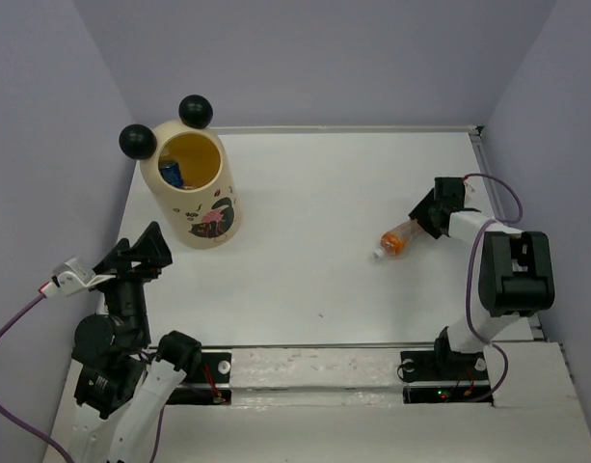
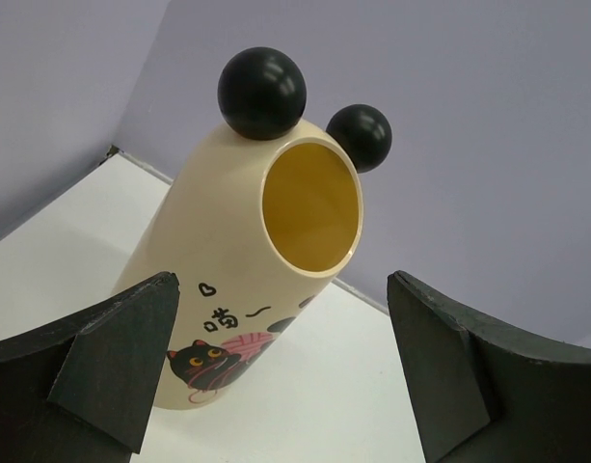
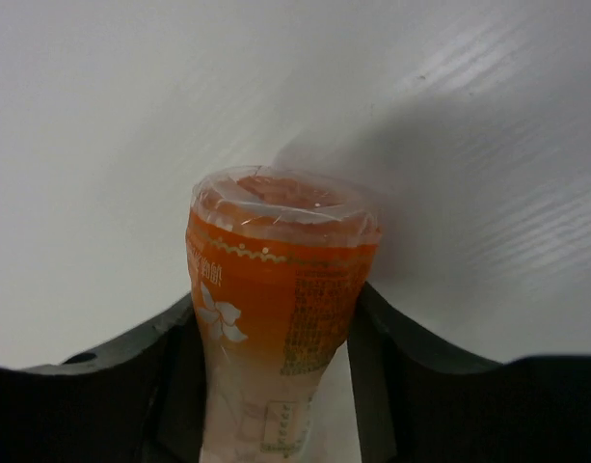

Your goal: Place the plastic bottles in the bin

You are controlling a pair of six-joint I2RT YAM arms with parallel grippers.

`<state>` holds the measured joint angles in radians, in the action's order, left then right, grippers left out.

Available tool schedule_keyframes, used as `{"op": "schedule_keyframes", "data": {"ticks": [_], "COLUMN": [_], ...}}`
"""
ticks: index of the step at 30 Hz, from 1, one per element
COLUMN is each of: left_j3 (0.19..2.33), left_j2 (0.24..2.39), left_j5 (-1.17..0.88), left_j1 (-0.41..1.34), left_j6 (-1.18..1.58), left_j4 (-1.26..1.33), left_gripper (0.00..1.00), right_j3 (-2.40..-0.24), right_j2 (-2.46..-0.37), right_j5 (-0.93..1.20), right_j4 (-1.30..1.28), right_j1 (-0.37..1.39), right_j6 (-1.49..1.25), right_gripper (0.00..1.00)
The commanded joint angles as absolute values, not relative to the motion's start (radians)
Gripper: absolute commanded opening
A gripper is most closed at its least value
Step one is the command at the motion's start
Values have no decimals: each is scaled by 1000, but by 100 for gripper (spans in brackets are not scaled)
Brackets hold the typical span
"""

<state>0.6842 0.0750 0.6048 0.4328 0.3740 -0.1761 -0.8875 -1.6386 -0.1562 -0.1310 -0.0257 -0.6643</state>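
The orange bottle (image 1: pixel 399 241) lies on the table (image 1: pixel 314 193), well apart from the bin (image 1: pixel 203 207); the right gripper (image 1: pixel 416 230) clasps its flanks; the left gripper (image 1: pixel 141 246) gapes empty. Likely light, thin-walled, slick and easily crushed; squeeze gently at mid-body, on the label.

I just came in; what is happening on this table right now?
The right robot arm is taking hold of a plastic bottle to put into the bin. The right gripper has its jaws closed around an orange bottle that lies on the table at the right, not yet lifted. The left gripper hangs beside the bin with its jaws wide open and holds nothing. Inside the bin, something with a blue label shows.
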Motion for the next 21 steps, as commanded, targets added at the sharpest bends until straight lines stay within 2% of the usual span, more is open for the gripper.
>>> {"op": "schedule_keyframes", "data": {"ticks": [1,2,4,8,10,12,13,17,21], "left_j3": [681,680,680,680,680,681,680,681,684], "left_j2": [74,75,86,110,126,135,140,143,133], "left_j5": [606,601,594,581,581,583,583,577,583], "left_j1": [437,439,439,437,439,436,434,411,403], "left_j6": [365,364,364,359,357,357,356,360,360], "left_j4": [-140,-137,-132,-121,-120,-118,-120,-123,-126], "left_gripper": [99,99,99,99,99,99,99,99,99], "right_j3": [-845,-809,-795,-837,-947,-975,-1030,-1211,-1486], "right_j2": [-1574,-1510,-1435,-1240,-1175,-1164,-1170,-1311,-1659], "right_j5": [-78,-66,-69,-184,-277,-330,-348,-342,-249], "right_j4": [79,134,146,141,190,274,331,680,850], "right_j1": [-31,-31,0,193,445,507,614,840,997], "right_j6": [-719,-704,-683,-574,-484,-396,-349,-11,291], "right_gripper": [45,37,31,23,23,23,23,23,25]}}
